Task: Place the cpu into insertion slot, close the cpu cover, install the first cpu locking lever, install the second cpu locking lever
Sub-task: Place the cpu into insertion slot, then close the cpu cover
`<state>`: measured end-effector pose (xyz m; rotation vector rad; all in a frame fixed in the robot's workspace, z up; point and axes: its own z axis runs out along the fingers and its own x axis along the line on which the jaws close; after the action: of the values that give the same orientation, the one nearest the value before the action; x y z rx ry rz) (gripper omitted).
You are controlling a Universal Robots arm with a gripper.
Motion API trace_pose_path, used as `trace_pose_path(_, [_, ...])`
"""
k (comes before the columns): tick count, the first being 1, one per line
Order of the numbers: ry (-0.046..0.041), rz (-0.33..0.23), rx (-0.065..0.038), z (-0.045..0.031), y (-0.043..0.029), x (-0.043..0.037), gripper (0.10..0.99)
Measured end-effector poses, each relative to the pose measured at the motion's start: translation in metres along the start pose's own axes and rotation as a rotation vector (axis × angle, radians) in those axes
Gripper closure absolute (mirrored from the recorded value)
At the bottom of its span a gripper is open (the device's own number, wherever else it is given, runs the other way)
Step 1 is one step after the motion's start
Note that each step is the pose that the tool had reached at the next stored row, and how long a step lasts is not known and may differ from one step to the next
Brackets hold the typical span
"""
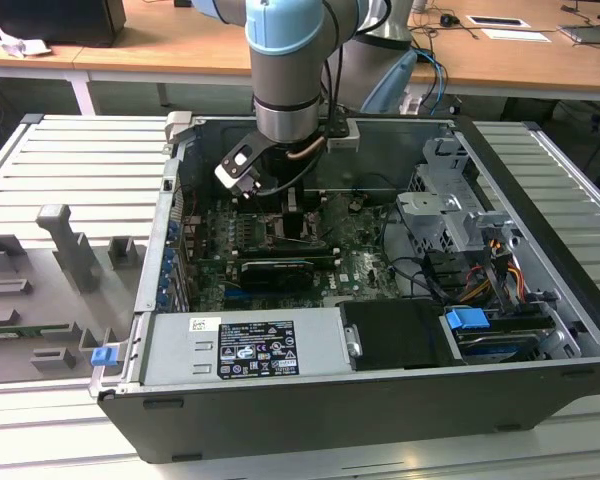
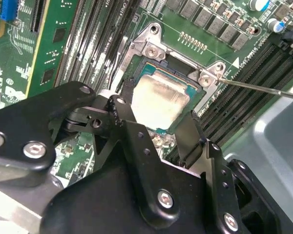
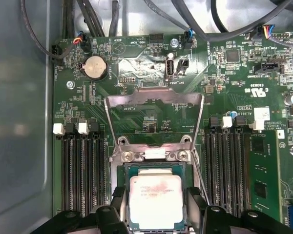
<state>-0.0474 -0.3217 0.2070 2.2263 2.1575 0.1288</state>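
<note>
Here we see the cpu [image 3: 155, 202] lying in the insertion slot [image 3: 154, 156], the cpu cover [image 3: 154, 97] standing open, and the gripper [image 2: 154, 117] astride the cpu, gripping or not we cannot tell.

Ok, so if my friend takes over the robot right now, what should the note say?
The gripper is down at the insertion slot, astride the cpu; whether it grips can't be told.
The cpu lies in the slot, metal top up.
The cpu cover is open, tipped up beside the slot.
A thin lever rod sticks out free beside the slot.
Done, it seems: cpu placed. Not done: cover closed, both levers locked.
</note>
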Motion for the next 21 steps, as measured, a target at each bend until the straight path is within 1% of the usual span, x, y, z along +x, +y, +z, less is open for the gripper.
trace_pose_path(1, [-0.0003,0.0,0.0,-0.0008,0.0001,0.0,0.494])
trace_pose_path(2, [-0.0006,0.0,0.0,-0.0013,0.0002,0.0001,0.561])
trace_pose_path(3, [-0.001,0.0,0.0,-0.0017,0.0002,0.0001,0.561])
trace_pose_path(10, [-0.0037,0.0,0.003,-0.0063,0.0016,0.0002,0.98])
trace_pose_path(14, [-0.0039,0.0,0.003,-0.0073,0.0016,0.0002,0.98])
trace_pose_path(21, [-0.0035,0.0,0.003,-0.0121,0.0021,0.0005,0.98])
